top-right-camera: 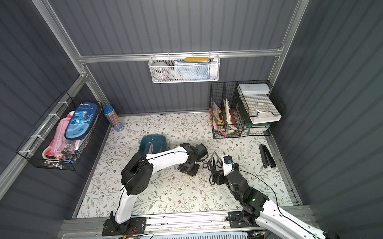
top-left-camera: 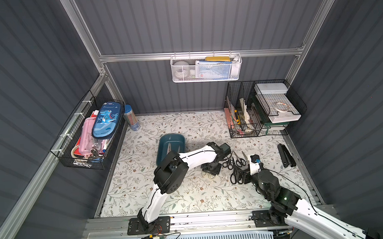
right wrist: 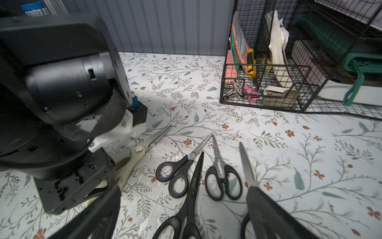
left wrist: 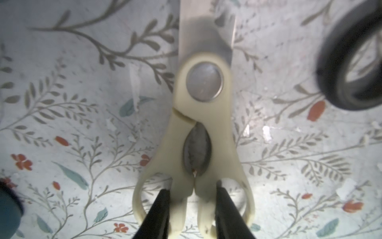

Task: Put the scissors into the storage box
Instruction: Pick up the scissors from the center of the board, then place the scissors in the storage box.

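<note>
Fingers [left wrist: 159, 213] tight on cream shears [left wrist: 204, 115]

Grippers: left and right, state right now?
Left gripper: closed on the cream shears, at the handles.
Right gripper: open, holding nothing.

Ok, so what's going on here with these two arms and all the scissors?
The left gripper has its fingers pinched on the handles of the cream shears, which lie on the table. The right gripper hangs open above four black-handled scissors lying nearby. The teal storage box already shows blades inside.
</note>
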Robot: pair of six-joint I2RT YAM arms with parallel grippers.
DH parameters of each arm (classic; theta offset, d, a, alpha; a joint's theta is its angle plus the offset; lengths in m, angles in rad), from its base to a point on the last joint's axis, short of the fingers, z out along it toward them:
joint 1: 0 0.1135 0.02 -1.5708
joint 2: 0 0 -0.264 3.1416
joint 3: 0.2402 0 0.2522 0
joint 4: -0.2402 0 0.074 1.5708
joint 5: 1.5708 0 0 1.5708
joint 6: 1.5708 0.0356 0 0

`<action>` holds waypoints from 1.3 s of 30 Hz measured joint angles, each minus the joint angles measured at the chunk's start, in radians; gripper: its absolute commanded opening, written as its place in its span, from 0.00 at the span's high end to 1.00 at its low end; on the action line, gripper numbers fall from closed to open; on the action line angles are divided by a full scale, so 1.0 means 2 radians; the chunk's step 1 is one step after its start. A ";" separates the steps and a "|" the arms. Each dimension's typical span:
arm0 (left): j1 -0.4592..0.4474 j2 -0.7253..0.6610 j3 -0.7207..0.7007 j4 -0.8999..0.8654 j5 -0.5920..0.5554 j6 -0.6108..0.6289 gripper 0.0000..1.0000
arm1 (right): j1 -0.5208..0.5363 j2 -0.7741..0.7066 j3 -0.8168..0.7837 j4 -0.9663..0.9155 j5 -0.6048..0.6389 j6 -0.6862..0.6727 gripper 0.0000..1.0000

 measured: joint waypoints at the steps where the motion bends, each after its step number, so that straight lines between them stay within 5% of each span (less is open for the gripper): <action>1: 0.001 0.000 0.006 -0.001 -0.002 -0.001 0.75 | 0.000 0.000 0.000 0.000 0.000 0.000 0.01; 11: 0.034 -0.059 0.056 -0.041 -0.030 -0.003 0.73 | 0.000 0.000 0.000 0.000 0.000 0.000 0.01; 19: 0.166 -0.169 -0.029 -0.053 -0.072 0.021 0.71 | 0.000 0.000 0.000 0.000 -0.002 0.000 0.01; 27: 0.279 -0.204 -0.138 -0.032 -0.080 0.057 0.71 | 0.000 0.000 0.000 0.000 -0.003 0.000 0.01; 39: 0.291 -0.173 -0.188 0.034 -0.049 0.076 0.71 | 0.000 0.000 0.000 0.000 -0.006 0.000 0.01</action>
